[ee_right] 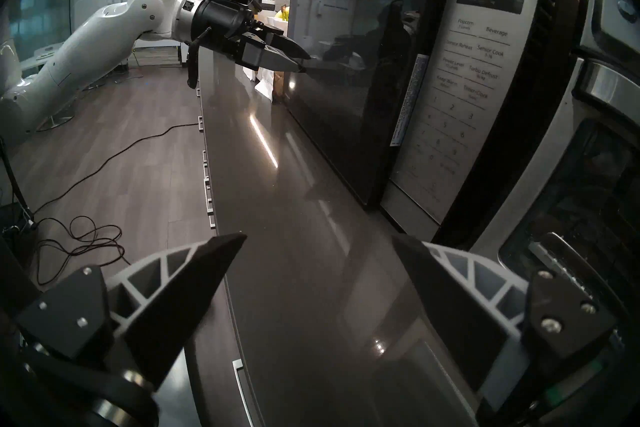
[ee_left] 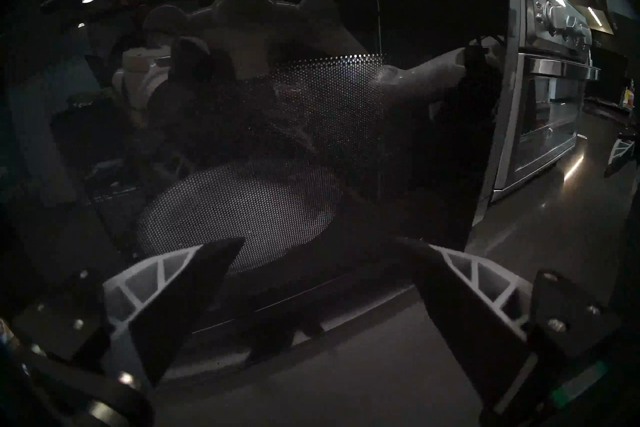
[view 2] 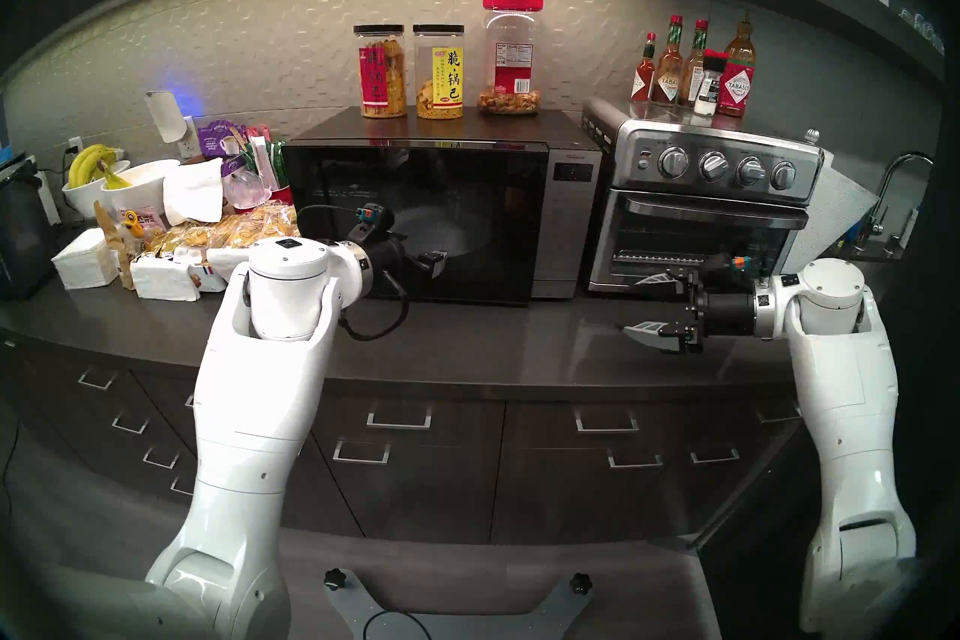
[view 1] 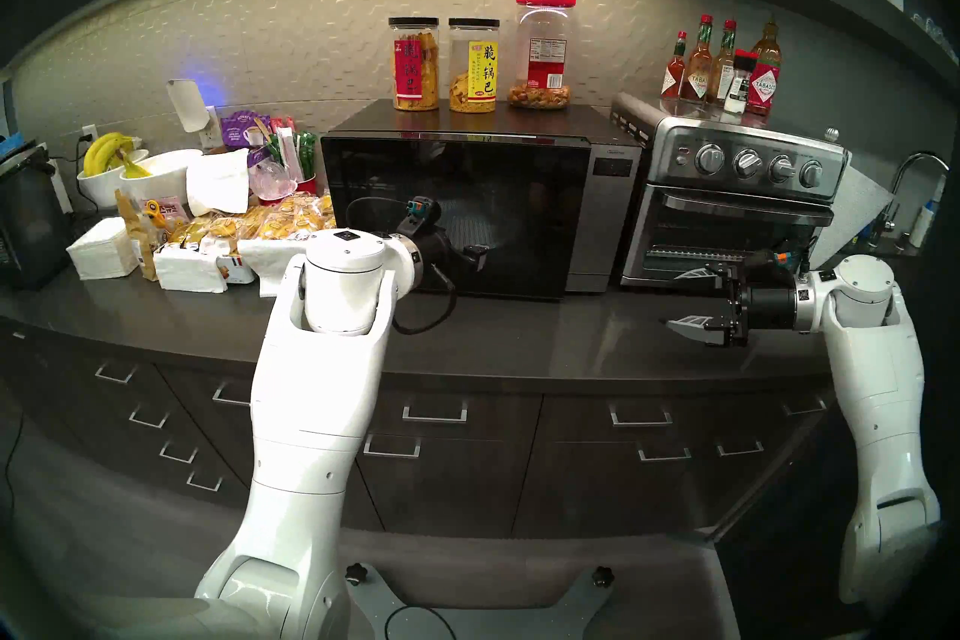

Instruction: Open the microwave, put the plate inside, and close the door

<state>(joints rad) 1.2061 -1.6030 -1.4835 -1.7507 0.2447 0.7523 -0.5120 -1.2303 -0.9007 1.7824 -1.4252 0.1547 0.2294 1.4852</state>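
Left claw (ee_right: pixel 299 60) at the slightly open door (view 1: pixel 452 213)
Both claws apart, empty; right claw (view 1: pixel 680 301) hovers over bare surface (view 1: pixel 545 343) before the toaster oven (view 1: pixel 727 208).

My left gripper (ee_right: pixel 300 61) hangs at the door (view 1: pixel 457 213) — from my head its fingertips are lost against the black glass, and whether they touch it I cannot tell. Behind the door's dotted mesh, the plate (ee_left: pixel 239 208) shows only as a pale, dim oval, its near rim cut by my fingers (ee_left: pixel 187 294). The keypad (ee_right: pixel 460 93) legends blur toward the bottom — unreadable.
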